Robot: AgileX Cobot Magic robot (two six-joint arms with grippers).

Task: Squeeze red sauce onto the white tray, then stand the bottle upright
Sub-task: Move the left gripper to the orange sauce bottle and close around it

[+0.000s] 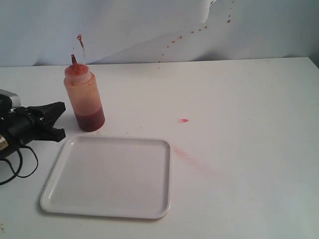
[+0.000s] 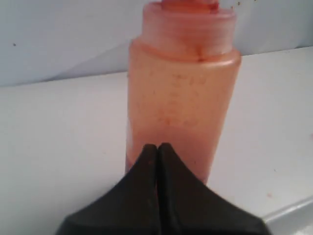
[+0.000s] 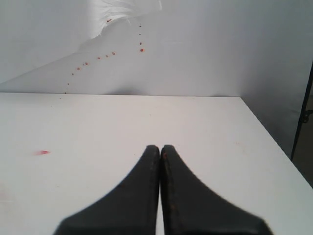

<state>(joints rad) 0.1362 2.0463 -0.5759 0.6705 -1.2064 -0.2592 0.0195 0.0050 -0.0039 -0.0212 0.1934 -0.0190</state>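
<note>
The bottle (image 1: 83,97) stands upright on the table just behind the white tray's (image 1: 107,199) far left corner, with dark red sauce (image 1: 90,120) settled at its base and its tethered cap hanging open above the nozzle. The tray's surface shows no red sauce. My left gripper (image 1: 59,119) sits left of the bottle, apart from it. In the left wrist view this gripper (image 2: 158,146) is shut and empty, pointing at the bottle (image 2: 183,98). My right gripper (image 3: 160,147) is shut and empty over bare table; the exterior view does not show it.
A small red drop (image 1: 184,120) lies on the table right of the tray, also seen as a red drop (image 3: 44,152) in the right wrist view. A faint pink smear (image 1: 185,154) runs beside the tray. Red specks (image 1: 199,29) dot the back wall. The table's right edge (image 3: 274,142) is near.
</note>
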